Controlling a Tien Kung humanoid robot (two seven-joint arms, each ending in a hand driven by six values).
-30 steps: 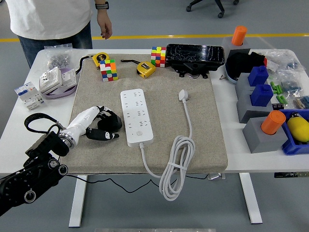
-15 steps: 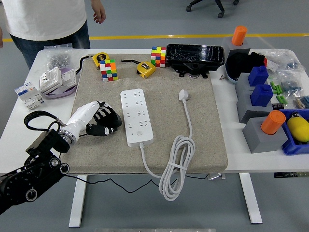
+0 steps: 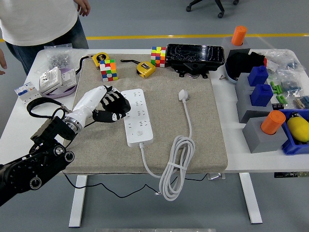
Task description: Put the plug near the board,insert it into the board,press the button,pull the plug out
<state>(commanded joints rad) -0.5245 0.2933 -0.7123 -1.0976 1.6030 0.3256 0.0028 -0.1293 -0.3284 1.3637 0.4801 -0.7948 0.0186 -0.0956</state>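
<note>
Left robot hand (image 3: 110, 107) beside unlabelled white board (image 3: 136, 116).

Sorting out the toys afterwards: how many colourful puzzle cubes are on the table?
2. One puzzle cube sits at the mat's far-left corner beside a yellow tape measure; the other stands at the far edge, left of the black tray. None appears hidden.
</note>
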